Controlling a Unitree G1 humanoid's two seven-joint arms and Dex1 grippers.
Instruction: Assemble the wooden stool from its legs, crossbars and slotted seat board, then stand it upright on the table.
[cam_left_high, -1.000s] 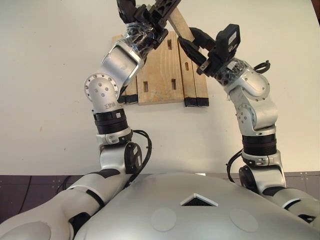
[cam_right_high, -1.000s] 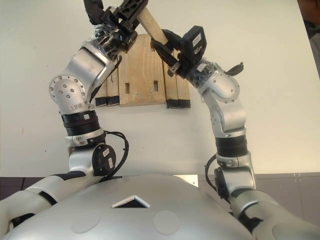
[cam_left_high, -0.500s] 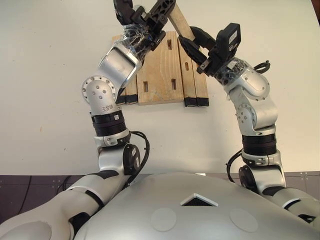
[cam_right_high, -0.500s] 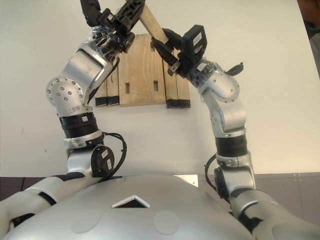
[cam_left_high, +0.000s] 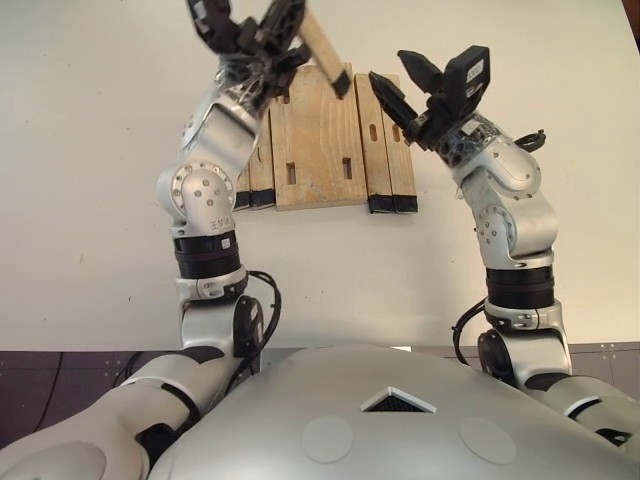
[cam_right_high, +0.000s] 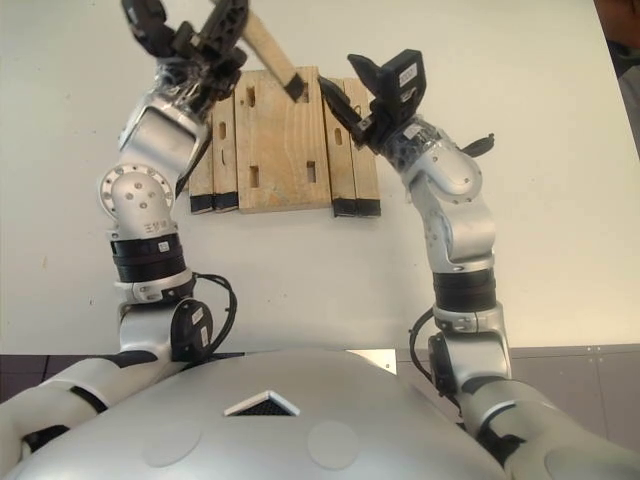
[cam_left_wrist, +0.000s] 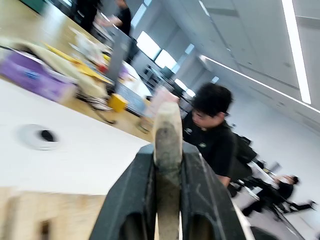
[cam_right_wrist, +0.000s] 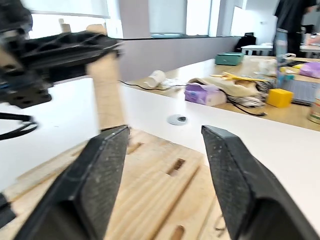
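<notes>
Left gripper (cam_left_high: 278, 25): clamped on a leg (cam_left_high: 326, 56), which it holds raised and tilted over the board's far edge, black-capped end lowest.
Right gripper (cam_left_high: 388, 66): wide open and holding nothing, above the far ends of the right pair of legs (cam_left_high: 390, 150), near the raised leg's low end.
Board (cam_left_high: 318, 150): flat on the worktop (cam_left_high: 100, 200) with its slots facing up, and two legs lie along each side (the left pair (cam_left_high: 256, 180) is partly behind the arm).
Step, as I judge it: carrying the held leg leftward, away from the board.
Doing it well: move the leg clear of the board before lowering it.
Right arm's use: none now; it has just handed the leg to the left gripper.
Risk: the low end may catch or push the board aside.
</notes>
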